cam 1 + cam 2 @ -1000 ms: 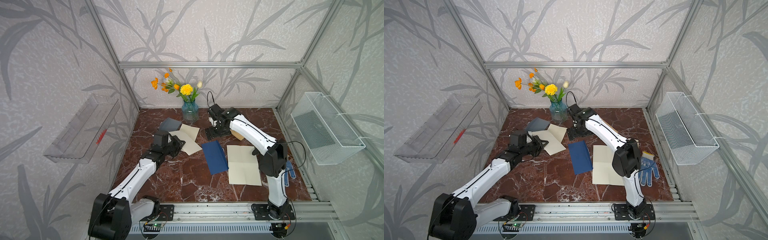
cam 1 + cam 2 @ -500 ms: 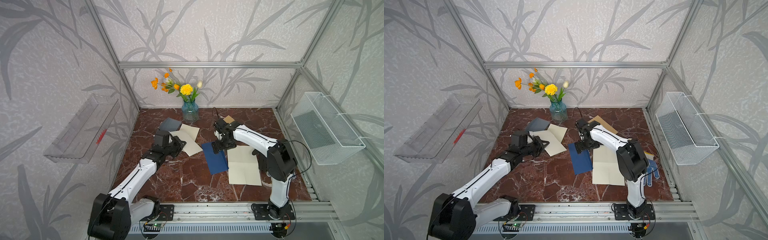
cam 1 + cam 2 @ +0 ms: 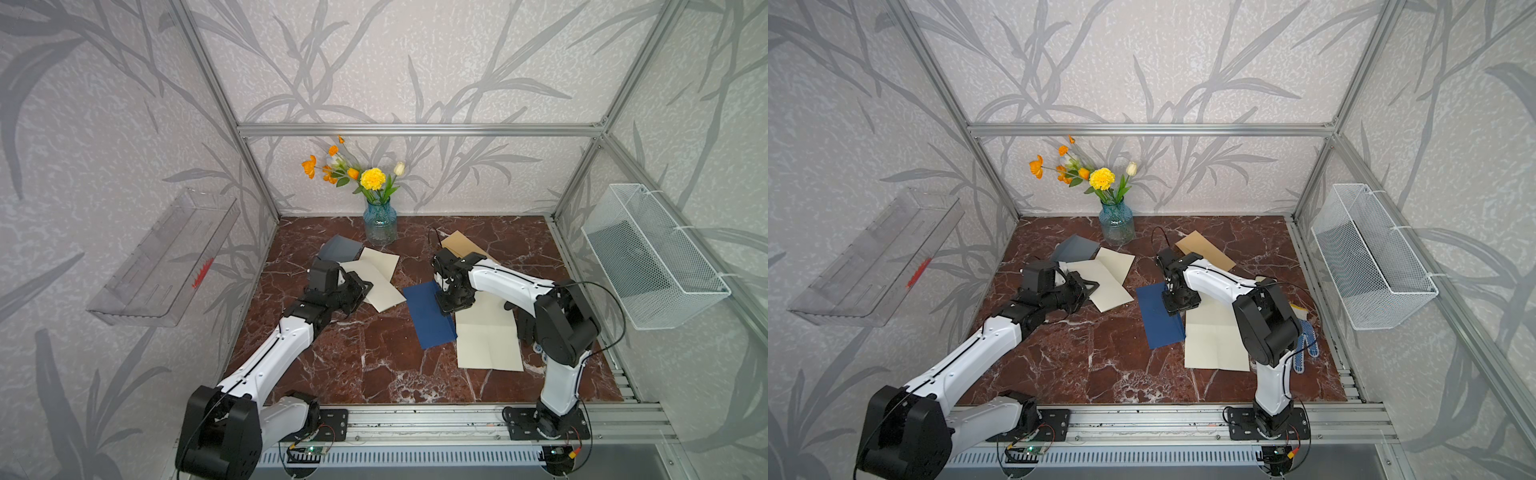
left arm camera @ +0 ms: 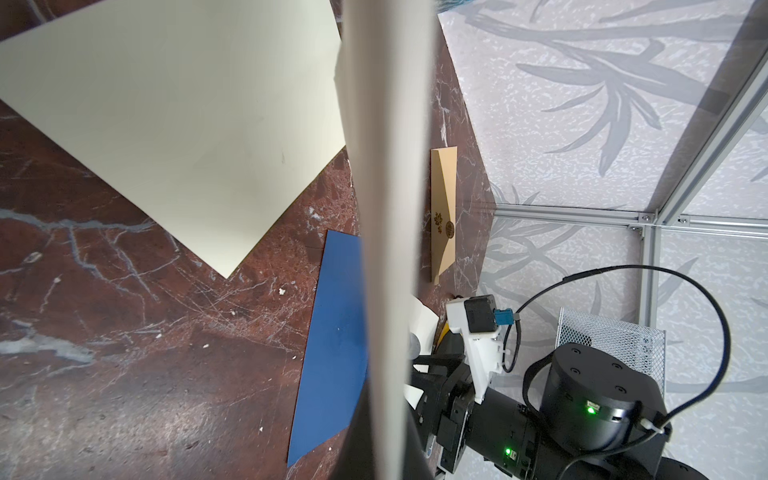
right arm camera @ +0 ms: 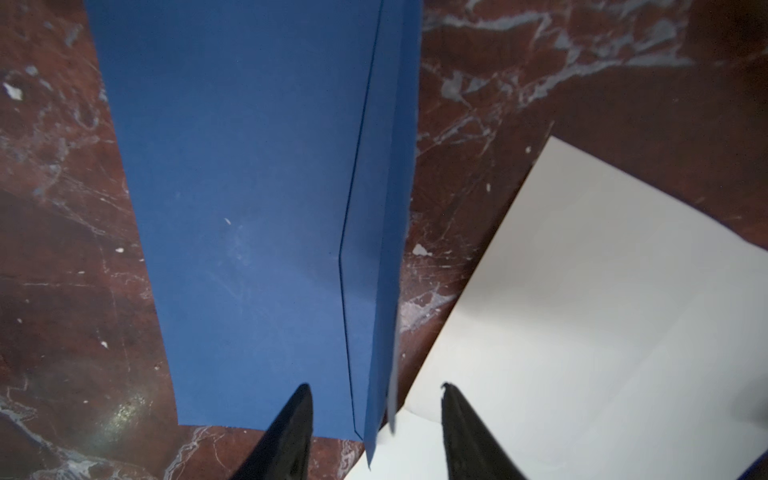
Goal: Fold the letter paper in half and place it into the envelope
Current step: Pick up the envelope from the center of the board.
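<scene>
The right gripper (image 5: 376,390) stands spread, with the raised flap edge of the envelope (image 5: 249,208) between its fingers (not clamped). The left gripper (image 3: 365,289) pinches the letter paper (image 3: 386,293).

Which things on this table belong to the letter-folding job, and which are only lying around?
For the job:
- letter paper, held at its edge by the left hand
- navy envelope, with the right hand open astride its long edge

Lying about:
- creased cream sheet
- grey envelope
- tan envelope
- flower vase
- glove
</scene>
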